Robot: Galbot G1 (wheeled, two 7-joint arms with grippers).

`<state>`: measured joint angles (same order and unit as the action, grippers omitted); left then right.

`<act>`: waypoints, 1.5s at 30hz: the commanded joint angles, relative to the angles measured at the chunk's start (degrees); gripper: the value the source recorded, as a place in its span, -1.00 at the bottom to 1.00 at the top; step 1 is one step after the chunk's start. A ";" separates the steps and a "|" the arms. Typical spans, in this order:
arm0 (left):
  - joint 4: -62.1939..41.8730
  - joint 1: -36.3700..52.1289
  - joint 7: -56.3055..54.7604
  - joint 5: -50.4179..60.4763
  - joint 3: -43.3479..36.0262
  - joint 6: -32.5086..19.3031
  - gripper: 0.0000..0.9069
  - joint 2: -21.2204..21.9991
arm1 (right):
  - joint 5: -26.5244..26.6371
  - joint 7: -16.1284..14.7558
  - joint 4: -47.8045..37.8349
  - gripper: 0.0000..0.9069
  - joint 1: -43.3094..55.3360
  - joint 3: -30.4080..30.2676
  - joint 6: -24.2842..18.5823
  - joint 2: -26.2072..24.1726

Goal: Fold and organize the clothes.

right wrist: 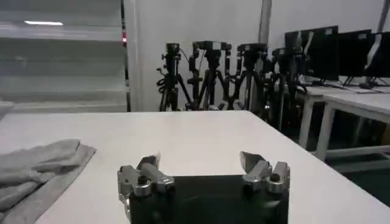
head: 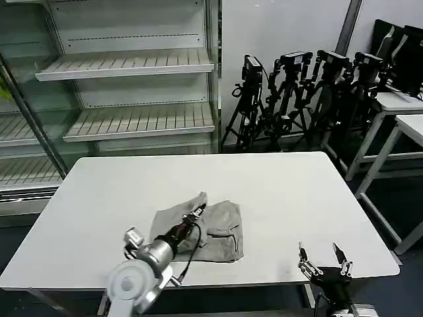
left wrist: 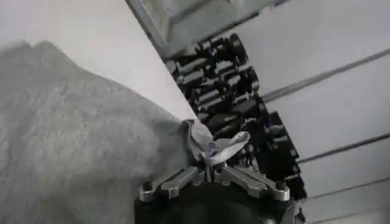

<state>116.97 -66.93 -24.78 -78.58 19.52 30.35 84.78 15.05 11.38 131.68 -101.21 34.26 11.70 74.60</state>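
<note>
The clothes, a light grey T-shirt [head: 218,228], lie partly folded in a bunched rectangle on the white table [head: 277,191], near its front middle. My left gripper [head: 197,212] reaches over the shirt from the front left and is shut on a pinch of its fabric near the middle of its back edge, which stands lifted a little. In the left wrist view the grey cloth [left wrist: 73,134] spreads beside the left gripper [left wrist: 210,161], with a fold pinched between the fingers. My right gripper [head: 322,254] hovers open at the table's front right edge. The right wrist view has the shirt [right wrist: 36,167] off to one side of the right gripper [right wrist: 201,164].
Empty white shelving [head: 125,66] stands behind the table on the left. Several black camera tripods [head: 297,92] cluster at the back right, beside white desks [head: 396,112]. The table's right half is bare.
</note>
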 commanded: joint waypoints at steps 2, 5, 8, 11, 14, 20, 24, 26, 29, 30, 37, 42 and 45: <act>-3.09 2.35 1.39 6.06 -6.18 -0.22 1.00 2.90 | 0.01 0.07 -0.83 1.00 1.22 -0.28 0.19 0.14; -2.33 2.85 2.04 7.10 -5.97 -0.50 1.00 2.42 | 0.04 0.09 -1.21 1.00 1.68 -0.34 0.24 0.05; -0.64 2.56 3.05 8.20 -6.00 0.06 1.00 1.01 | 0.03 0.10 -1.35 1.00 2.00 -0.43 0.27 0.04; 2.62 1.40 3.78 9.24 -5.54 0.68 1.00 -1.02 | 0.17 0.10 -1.48 1.00 2.31 -0.56 0.35 -0.07; 6.44 -0.56 4.35 9.53 -3.15 1.92 1.00 -3.30 | 0.20 0.10 -1.88 1.00 2.72 -0.79 0.35 -0.24; 10.13 -4.39 6.28 13.37 4.25 2.73 1.00 -10.14 | 0.26 0.10 -2.50 1.00 3.78 -1.74 0.41 -0.58; 10.50 -8.05 8.05 11.74 10.87 2.79 1.00 -16.93 | 0.25 0.08 -3.07 1.00 4.49 -2.76 0.44 -1.16; 10.56 -9.56 9.02 10.78 12.90 2.84 1.00 -19.90 | 0.24 0.06 -3.27 1.00 4.75 -3.07 0.45 -1.40; 9.10 -11.43 9.72 7.85 15.53 2.93 1.00 -24.04 | 0.23 0.04 -3.56 1.00 5.11 -3.43 0.45 -1.65; 8.30 -11.94 9.91 6.64 16.43 2.94 1.00 -25.13 | 0.24 0.02 -3.57 1.00 5.17 -3.53 0.45 -1.69; 1.85 -12.06 11.10 4.14 15.72 3.01 1.00 -26.08 | 0.23 -0.08 -3.64 1.00 4.96 -3.28 0.45 -1.88; -1.36 -10.56 12.28 2.91 13.63 3.08 1.00 -24.25 | 0.16 -0.10 -3.02 1.00 4.24 -2.70 0.49 -1.86; -2.60 -9.55 13.19 2.66 12.37 3.08 1.00 -23.24 | 0.17 -0.11 -2.53 1.00 3.92 -2.29 0.57 -1.94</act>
<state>120.00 -76.43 -13.78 -73.58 31.67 33.29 63.51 15.24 11.28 128.67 -97.14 31.75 12.24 72.78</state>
